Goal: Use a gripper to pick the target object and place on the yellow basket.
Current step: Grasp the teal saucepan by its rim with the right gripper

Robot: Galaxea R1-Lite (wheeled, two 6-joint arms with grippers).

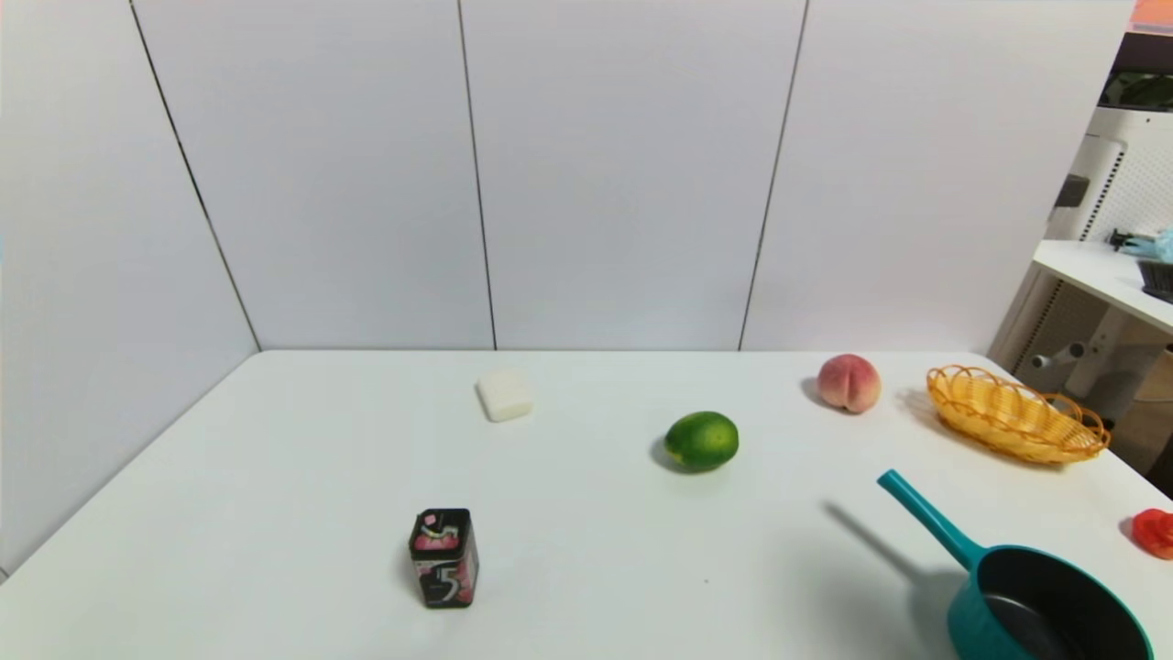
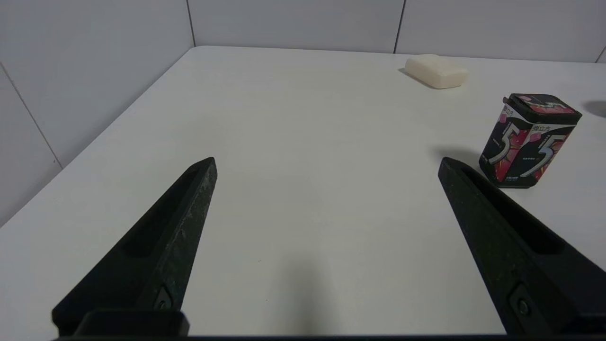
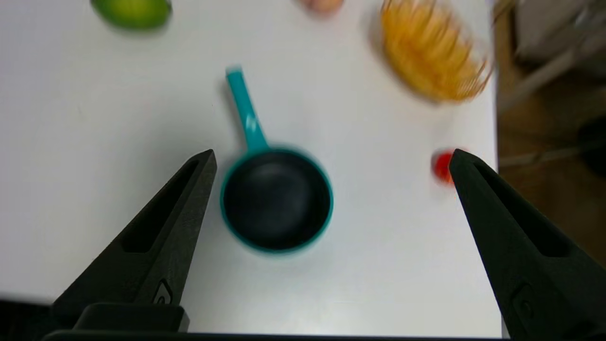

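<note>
White panels with 3 dark seams rose behind a white bench (image 1: 586,513), whose far right corner, at 2 o'clock, met a view of other furniture. At 4 o'clock on the bench sat the teal saucepan (image 1: 1045,605), its dark inside facing up and its straight handle (image 1: 935,522) pointing toward 11 o'clock from the pan. The right tool (image 3: 331,151) hung above the saucepan, its 2 fingers spread wide with nothing between them gripped; the pan lay below, apart from both.

Just beyond the pan, toward its 12 o'clock, the yellow wicker basket (image 1: 1017,417) stood near the bench's right edge, at 2 o'clock. A red object (image 1: 1153,533), partly cut off in the head view, lay at 3 o'clock, near the pan. The peach (image 1: 849,383) rested at 1 o'clock, beside the basket but apart from it. The green lime (image 1: 702,442) lay nearer the middle, at 1 o'clock.

Farther out, a white block (image 1: 504,395) lay at 11 o'clock, and a black and pink tin (image 1: 444,559) marked "5" stood upright at 8 o'clock. The left tool (image 2: 326,158) was parked over the bench's left part, its 2 fingers wide apart and empty.
</note>
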